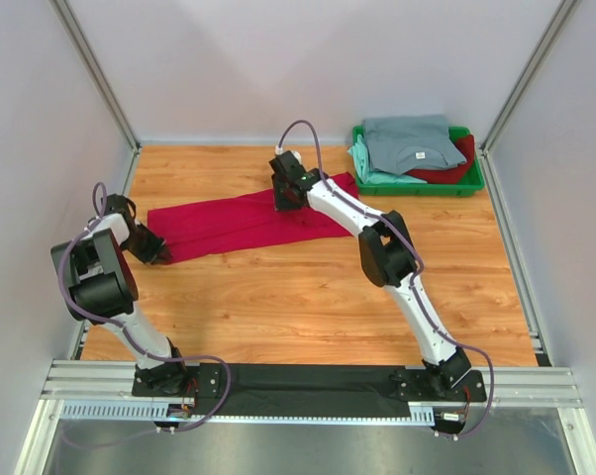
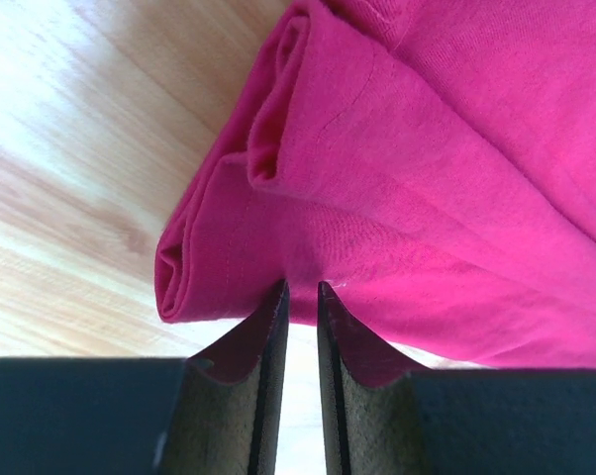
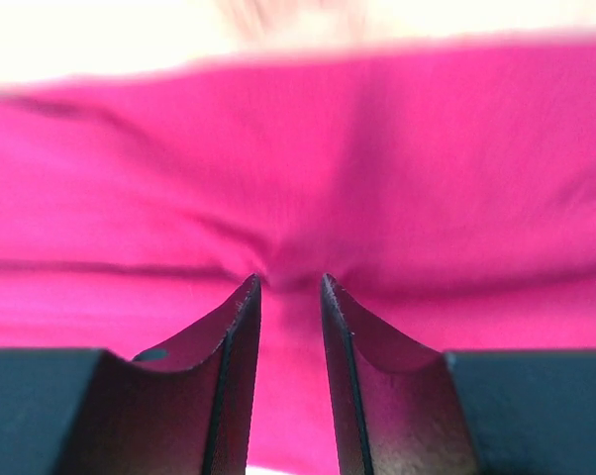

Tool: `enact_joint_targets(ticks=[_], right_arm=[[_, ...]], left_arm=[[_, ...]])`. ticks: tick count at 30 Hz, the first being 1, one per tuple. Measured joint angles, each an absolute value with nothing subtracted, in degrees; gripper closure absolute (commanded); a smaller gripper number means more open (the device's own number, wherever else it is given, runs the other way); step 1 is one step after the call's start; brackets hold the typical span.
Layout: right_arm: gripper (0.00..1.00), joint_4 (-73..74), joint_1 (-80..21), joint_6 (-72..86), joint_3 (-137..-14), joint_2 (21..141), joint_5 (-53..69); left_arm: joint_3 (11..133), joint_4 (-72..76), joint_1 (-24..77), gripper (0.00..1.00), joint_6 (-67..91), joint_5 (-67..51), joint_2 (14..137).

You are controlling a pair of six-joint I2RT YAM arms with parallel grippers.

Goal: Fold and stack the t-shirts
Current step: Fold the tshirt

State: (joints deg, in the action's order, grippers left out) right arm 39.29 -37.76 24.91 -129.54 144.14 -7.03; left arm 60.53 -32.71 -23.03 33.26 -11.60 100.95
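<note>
Wood-grain tabletop point(image 1: 278, 297), white-walled cell: 2 grippers at 1 crimson t-shirt point(image 1: 229, 223).
Crimson t-shirt lies as a long folded band across the far-left part of the tabletop, slanting from near left to far centre. Left gripper point(image 2: 300, 292) is clenched on the band's left end, just beside a rolled multi-layer fold, jaws nearly together with cloth at the tips. Right gripper point(image 3: 290, 282) is part open on the band's far edge towards its right end, fabric puckered at the tips (wrist view blurred). Green tray point(image 1: 471, 188) in the far right corner holds 3 more tees: grey-blue tee point(image 1: 412, 143) on top, mint-green tee point(image 1: 362, 163) showing at left, dark red tee point(image 1: 456, 170) at right.
</note>
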Motion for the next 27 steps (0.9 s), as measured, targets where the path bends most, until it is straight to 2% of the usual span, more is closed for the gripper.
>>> enact_joint_targets(ticks=[7, 12, 16, 27], right_arm=[[0.65, 38.8, -36.5, 25.1, -133.7, 144.8, -6.0], [0.64, 39.9, -36.9, 25.5, -126.9, 140.2, -4.5], [0.67, 40.2, -38.6, 25.5, -125.8, 138.4, -3.9], [0.65, 40.5, -45.2, 26.7, -128.9, 140.9, -3.9]], left_arm=[[60.5, -35.4, -23.1, 0.74, 30.3, -9.8, 99.2], [60.2, -35.9, -23.1, 0.72, 29.3, -10.7, 94.5], [60.1, -34.4, -23.1, 0.74, 29.7, -13.0, 91.8], [60.3, -31.5, -23.0, 0.75, 31.2, -18.1, 98.8]])
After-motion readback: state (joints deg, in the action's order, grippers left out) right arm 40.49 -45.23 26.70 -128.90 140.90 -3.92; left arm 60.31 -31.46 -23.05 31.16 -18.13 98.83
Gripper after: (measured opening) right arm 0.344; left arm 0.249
